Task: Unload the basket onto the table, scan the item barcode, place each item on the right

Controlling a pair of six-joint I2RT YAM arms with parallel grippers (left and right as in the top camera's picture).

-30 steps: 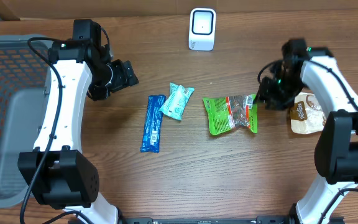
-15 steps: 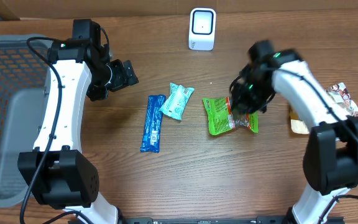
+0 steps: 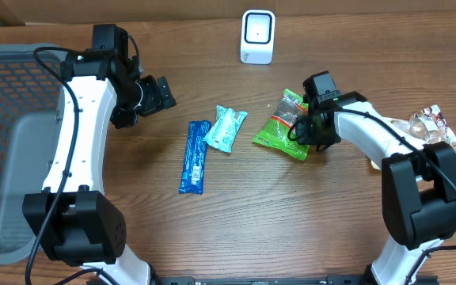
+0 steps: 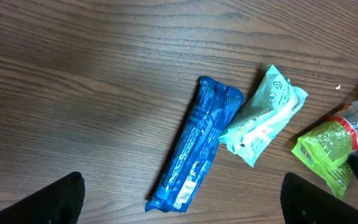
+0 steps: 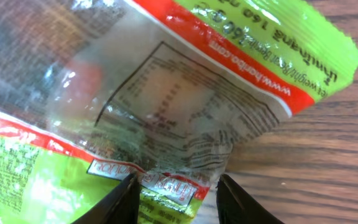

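Note:
A green snack packet [image 3: 278, 132] with a clear window and red band lies tilted right of the table's centre. My right gripper [image 3: 305, 133] is partly open at its edge. The right wrist view shows the packet [image 5: 166, 93] filling the frame, its lower edge between the fingertips [image 5: 176, 193]. The white barcode scanner [image 3: 257, 36] stands at the back centre, apart from the packet. My left gripper [image 3: 165, 93] hovers open at the left with nothing in it. In the left wrist view it [image 4: 188, 202] hangs over a blue bar [image 4: 197, 152].
A blue bar wrapper [image 3: 195, 156] and a mint-green packet [image 3: 226, 127] lie touching left of the green packet. A brown-and-white packet [image 3: 430, 127] lies at the far right. A grey mesh basket [image 3: 6, 142] fills the left edge.
My right gripper swung in from the far right and pushed the green packet, which has turned and shifted toward the scanner. The brown-and-white packet stayed where it was. The left arm stayed still.

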